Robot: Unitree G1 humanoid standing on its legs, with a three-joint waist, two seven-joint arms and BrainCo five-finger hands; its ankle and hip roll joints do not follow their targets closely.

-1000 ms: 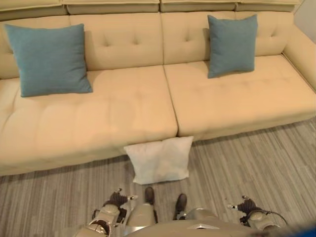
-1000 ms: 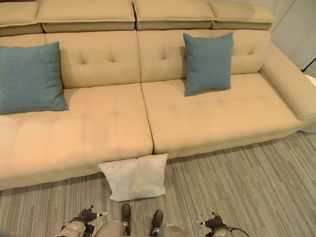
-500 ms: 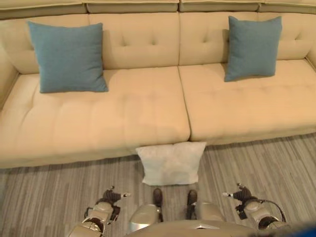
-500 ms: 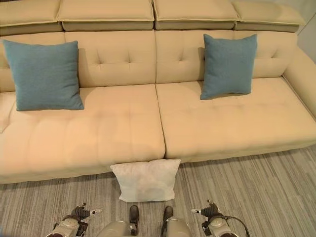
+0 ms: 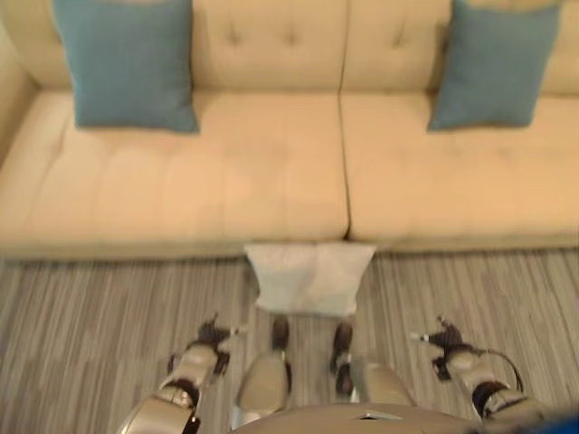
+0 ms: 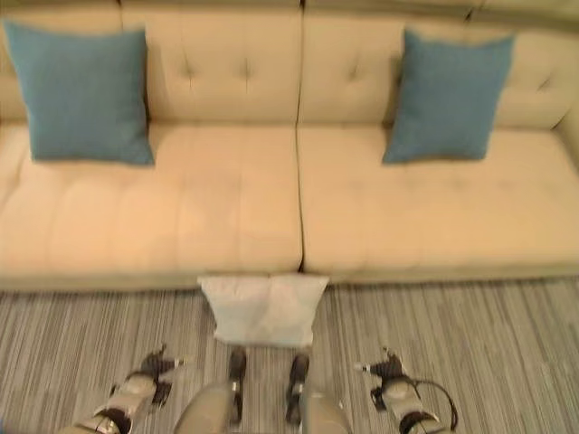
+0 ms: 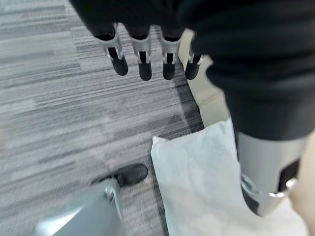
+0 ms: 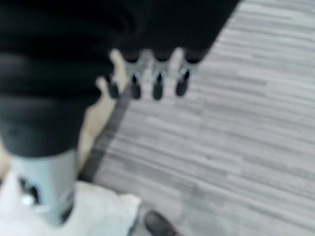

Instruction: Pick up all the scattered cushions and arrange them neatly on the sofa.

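Observation:
A white cushion (image 5: 309, 277) lies on the floor, leaning against the front edge of the beige sofa (image 5: 271, 190) at its middle seam. Two blue cushions stand upright against the sofa's backrest, one at the left (image 5: 127, 61) and one at the right (image 5: 493, 65). My left hand (image 5: 210, 339) hangs low over the floor to the left of the white cushion, fingers straight, holding nothing. My right hand (image 5: 443, 344) hangs to the right of it, also open and empty. The left wrist view shows the white cushion (image 7: 202, 182) past the fingers (image 7: 142, 56).
Grey striped carpet (image 5: 81, 316) covers the floor in front of the sofa. The sofa's seat between the two blue cushions is bare. The sofa's left armrest (image 5: 14, 81) shows at the far left edge.
The camera has tipped downward and moved closer, so the sofa and cushions sit higher in the picture. Both hands stay low and open; the cushions have not moved.

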